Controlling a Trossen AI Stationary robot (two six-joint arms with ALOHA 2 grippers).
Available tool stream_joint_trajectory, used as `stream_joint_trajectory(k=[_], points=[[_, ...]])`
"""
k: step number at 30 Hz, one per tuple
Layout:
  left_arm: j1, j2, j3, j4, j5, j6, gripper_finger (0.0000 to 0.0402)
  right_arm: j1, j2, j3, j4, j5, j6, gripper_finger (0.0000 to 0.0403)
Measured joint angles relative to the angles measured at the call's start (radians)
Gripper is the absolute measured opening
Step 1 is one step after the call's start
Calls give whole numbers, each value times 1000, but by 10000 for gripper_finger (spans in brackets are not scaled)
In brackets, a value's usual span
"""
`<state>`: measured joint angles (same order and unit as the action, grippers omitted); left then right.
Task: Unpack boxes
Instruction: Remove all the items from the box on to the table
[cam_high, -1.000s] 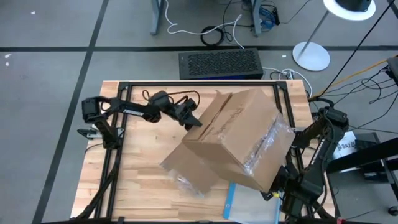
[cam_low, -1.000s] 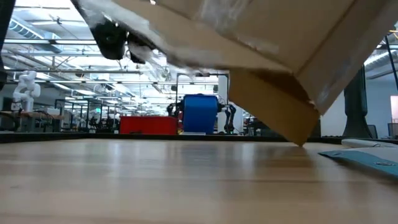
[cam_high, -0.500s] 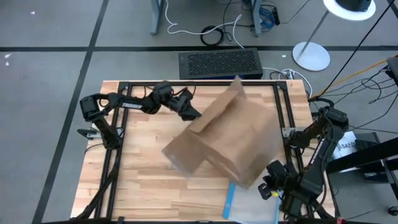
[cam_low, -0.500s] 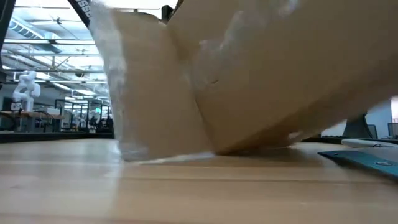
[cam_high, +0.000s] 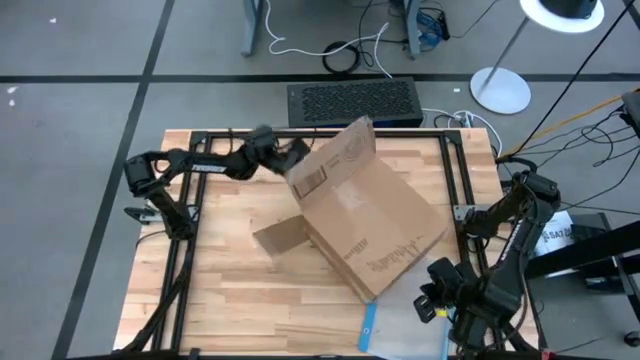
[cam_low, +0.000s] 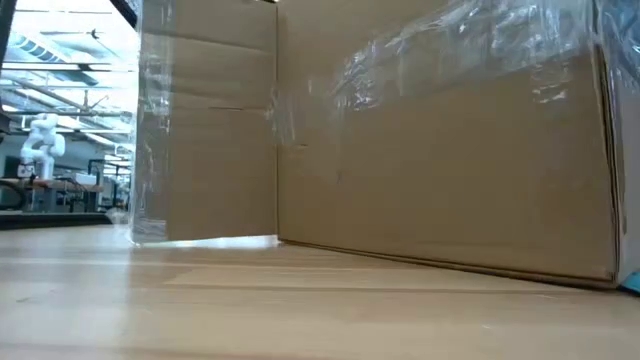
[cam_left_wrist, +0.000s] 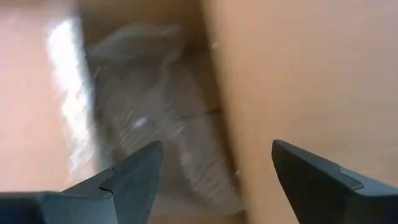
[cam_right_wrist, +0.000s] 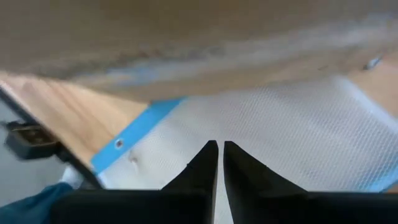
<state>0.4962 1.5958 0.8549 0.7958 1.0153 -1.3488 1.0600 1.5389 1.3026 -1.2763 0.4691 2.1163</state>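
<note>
overall, the cardboard box (cam_high: 362, 218) lay on the wooden table (cam_high: 225, 290), filling most of its middle and right part. its long axis ran diagonally in the high view, from the far-left corner near the left gripper (cam_high: 287, 157) down toward the near-right edge. one flap stood up at the far end, pointing toward the black grille-topped unit (cam_high: 353, 103) beyond the table; another flap stood on its edge on the wood at the box's left side. dark printed marks showed on the upper face.

the left gripper sat at the far-left corner of the box, fingers (cam_left_wrist: 134, 174) spread apart with nothing between them; whether they touched the cardboard could not be told. its wrist view gave only blurred cardboard and glossy tape up close.

the right gripper (cam_right_wrist: 220, 163) hung low at the near-right table edge, fingers pressed together and empty, over a clear plastic pouch (cam_right_wrist: 280, 134) with a blue edge. in the high view the clear sheet and a blue strip (cam_high: 369, 324) of that pouch showed just beside the box's near corner.

the low view showed what the overhead one did not: crinkled clear tape (cam_low: 470, 45) across the box's side, and the box resting flat on the table, its top cut off by the frame.
</note>
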Motion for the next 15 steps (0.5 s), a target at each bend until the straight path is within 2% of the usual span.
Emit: stream_joint_trajectory(k=[4, 7, 11, 15], points=[[82, -70, 77, -9, -4, 5, 305, 48, 1, 2, 2, -42, 70, 18], [146, -146, 150, -130, -11, 72, 305, 68, 1, 2, 36, -53, 79, 18], [205, -261, 288, -508, -13, 300, 292, 69, 1, 2, 63, -44, 78, 18], [199, -339, 491, -918, -118, 583, 270, 67, 1, 2, 68, -24, 76, 18]])
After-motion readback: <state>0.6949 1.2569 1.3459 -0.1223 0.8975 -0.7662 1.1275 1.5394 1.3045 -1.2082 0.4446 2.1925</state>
